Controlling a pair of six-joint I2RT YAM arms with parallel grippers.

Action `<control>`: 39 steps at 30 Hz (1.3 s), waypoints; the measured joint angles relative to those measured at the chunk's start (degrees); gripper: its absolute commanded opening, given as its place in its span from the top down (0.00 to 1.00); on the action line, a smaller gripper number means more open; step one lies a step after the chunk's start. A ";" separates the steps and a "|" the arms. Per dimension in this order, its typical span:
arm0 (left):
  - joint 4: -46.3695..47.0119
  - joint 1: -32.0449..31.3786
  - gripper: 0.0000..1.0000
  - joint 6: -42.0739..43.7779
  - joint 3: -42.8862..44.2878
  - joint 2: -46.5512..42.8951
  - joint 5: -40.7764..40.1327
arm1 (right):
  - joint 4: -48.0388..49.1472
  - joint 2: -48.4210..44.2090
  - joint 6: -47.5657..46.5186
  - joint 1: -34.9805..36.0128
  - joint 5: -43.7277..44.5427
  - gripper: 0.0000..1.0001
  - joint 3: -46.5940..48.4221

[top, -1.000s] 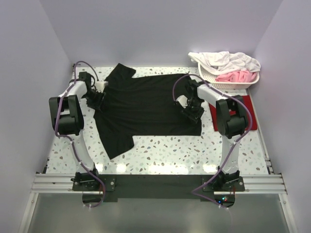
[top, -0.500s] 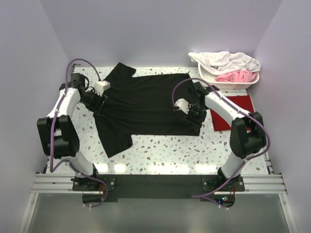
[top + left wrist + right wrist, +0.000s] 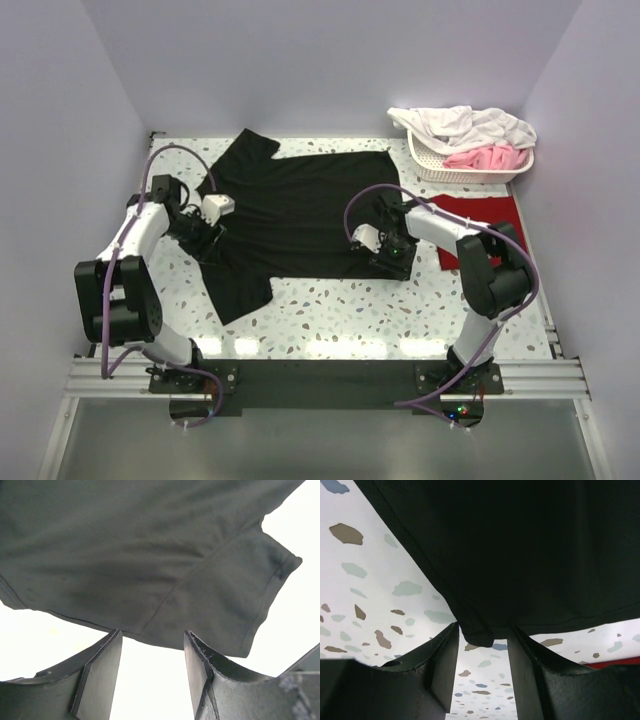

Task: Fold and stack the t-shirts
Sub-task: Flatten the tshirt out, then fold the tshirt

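Observation:
The black t-shirt [image 3: 300, 210] lies spread flat on the speckled table, its neck end on the left and its hem on the right. My left gripper [image 3: 207, 240] is raised at its near-left edge by the near sleeve. In the left wrist view the left gripper [image 3: 152, 632] is open, with the shirt's edge [image 3: 150, 580] just past the tips. My right gripper [image 3: 388, 258] is at the near-right hem corner. In the right wrist view it [image 3: 482, 630] is open, and the shirt corner [image 3: 479, 635] droops between the tips. The dark red t-shirt [image 3: 485, 222] lies flat at the right, partly under the right arm.
A white basket [image 3: 480, 172] holding white and pink clothes stands at the back right. Purple walls close in the table [image 3: 330, 310] on the left, back and right. The table's near strip shows bare speckled surface.
Both grippers have moved toward the near side along the shirt's two ends. The right arm's elbow has swung out to the right and the left arm's to the left. The shirt's near-right hem has shifted slightly.

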 measured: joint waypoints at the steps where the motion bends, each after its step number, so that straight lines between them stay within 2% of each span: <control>1: 0.11 -0.50 0.43 0.68 -0.87 -0.79 -0.31 | 0.66 0.15 -0.02 0.17 0.17 0.55 -0.55; 13: 4.76 -11.41 0.41 7.58 -15.93 -10.23 -8.24 | 3.48 -0.98 -1.05 1.38 3.37 0.57 -3.74; 16: 6.10 -12.33 0.40 8.20 -17.25 -10.16 -9.57 | 3.45 -0.98 -1.03 1.38 3.78 0.53 -3.74; 28: 8.83 -14.49 0.37 11.10 -22.51 -9.84 -12.94 | 0.90 -2.62 -1.03 1.36 3.98 0.50 -3.74; 32: 9.84 -15.43 0.44 11.34 -23.39 -9.97 -14.32 | -0.13 -3.76 -1.01 1.36 3.93 0.50 -3.67; 35: 10.91 -15.85 0.52 11.41 -23.61 -9.90 -15.43 | -0.50 -3.78 -0.96 1.38 3.91 0.51 -3.69; 36: 11.10 -15.85 0.58 11.39 -23.61 -9.86 -15.63 | -0.46 -3.78 -0.92 1.38 3.91 0.51 -3.69; 39: 11.37 -15.89 0.65 11.52 -23.61 -9.81 -15.74 | -0.02 -3.76 -0.63 1.38 3.96 0.56 -3.85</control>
